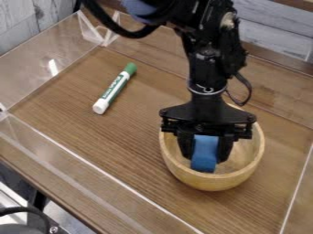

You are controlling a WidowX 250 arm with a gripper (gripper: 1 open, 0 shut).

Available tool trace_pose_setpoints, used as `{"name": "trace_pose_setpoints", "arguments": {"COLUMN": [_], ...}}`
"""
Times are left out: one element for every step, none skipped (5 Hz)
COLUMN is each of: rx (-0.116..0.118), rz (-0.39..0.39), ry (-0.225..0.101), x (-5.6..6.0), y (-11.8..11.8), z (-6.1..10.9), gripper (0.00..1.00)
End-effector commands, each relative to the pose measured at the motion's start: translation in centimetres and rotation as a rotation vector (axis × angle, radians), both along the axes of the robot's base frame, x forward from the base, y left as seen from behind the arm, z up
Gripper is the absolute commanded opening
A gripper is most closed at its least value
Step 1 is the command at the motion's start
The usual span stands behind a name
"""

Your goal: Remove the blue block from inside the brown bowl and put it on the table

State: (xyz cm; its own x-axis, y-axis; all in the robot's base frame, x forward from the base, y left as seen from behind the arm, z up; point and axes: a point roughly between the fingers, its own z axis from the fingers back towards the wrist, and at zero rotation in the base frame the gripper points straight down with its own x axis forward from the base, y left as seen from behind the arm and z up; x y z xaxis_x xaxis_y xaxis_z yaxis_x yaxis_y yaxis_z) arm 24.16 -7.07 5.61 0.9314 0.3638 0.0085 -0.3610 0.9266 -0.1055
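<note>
The brown bowl (243,166) sits on the table (86,146) at the right front. My gripper (207,153) points straight down into it. Its two black fingers stand on either side of the blue block (207,156) and are shut on it. The block stands upright between them, its lower end just above the bowl's floor. The arm rises from the gripper towards the upper left of the view.
A green-and-white marker (113,88) lies on the tabletop left of the bowl. Clear acrylic walls (37,55) ring the table's edges. Bare wood lies between the marker and the bowl and in front of the marker.
</note>
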Motion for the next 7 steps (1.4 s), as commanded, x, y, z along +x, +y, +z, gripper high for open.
{"name": "trace_pose_setpoints", "arguments": {"rx": [-0.012, -0.008, -0.005, -0.004, -0.006, -0.01, -0.013], "rz": [-0.017, -0.022, -0.026, -0.033, -0.038, -0.042, -0.045], "ry": [-0.074, -0.073, -0.075, -0.075, -0.075, -0.073, -0.071], "x": [1.2, 1.2, 1.3, 1.4, 1.4, 1.4, 1.5], "y": [-0.5, -0.5, -0.4, -0.3, -0.4, -0.4, -0.4], "z": [2.2, 2.4, 3.1, 3.5, 3.7, 4.0, 4.2], "gripper": [0.0, 0.0, 0.0, 0.0, 0.0, 0.0, 0.0]}}
